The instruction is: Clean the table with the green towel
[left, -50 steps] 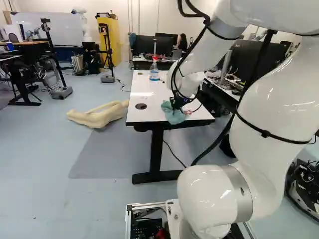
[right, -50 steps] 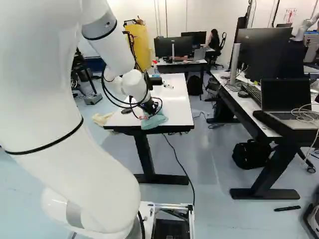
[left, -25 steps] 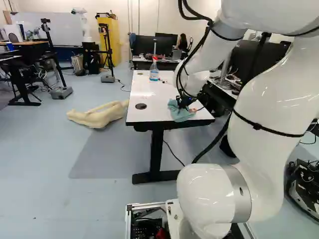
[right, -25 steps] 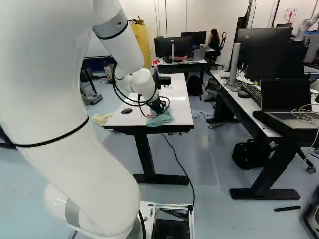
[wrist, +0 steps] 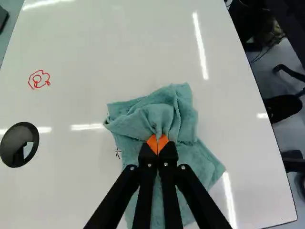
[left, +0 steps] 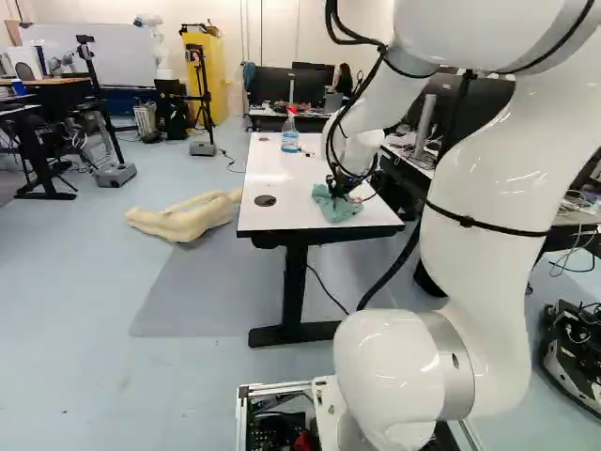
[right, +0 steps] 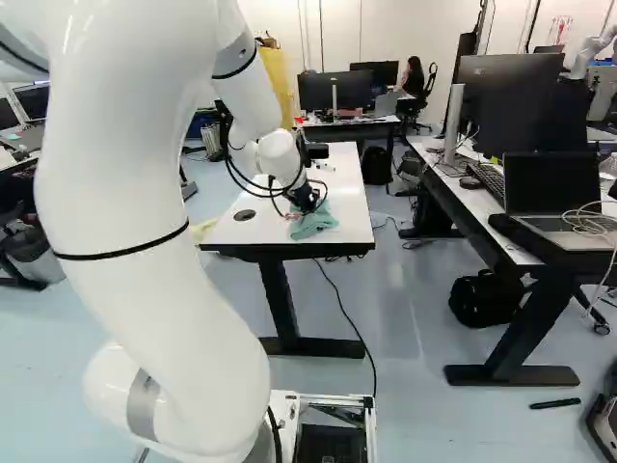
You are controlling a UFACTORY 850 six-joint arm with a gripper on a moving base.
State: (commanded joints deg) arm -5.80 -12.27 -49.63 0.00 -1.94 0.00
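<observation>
Because wiping calls for a broad face of cloth, the green towel lies partly spread on the white counter, its middle gathered into folds under the claw; the arrangement presumably gives both a hold and a wiping surface. Placement is near the counter's end closest to the base. Black marks show just beside the cloth, and a red scribble sits well apart, nearer the round black insert. At the far end, a spray bottle stands upright, likely kept out of the stroke area. The claw is clenched on a pinch of towel: its 2 orange pads stand almost together, with little opening between them. Wiping is judged the step in hand, with both markings outstanding. So small a pinch could slip or bunch under a hard stroke.
</observation>
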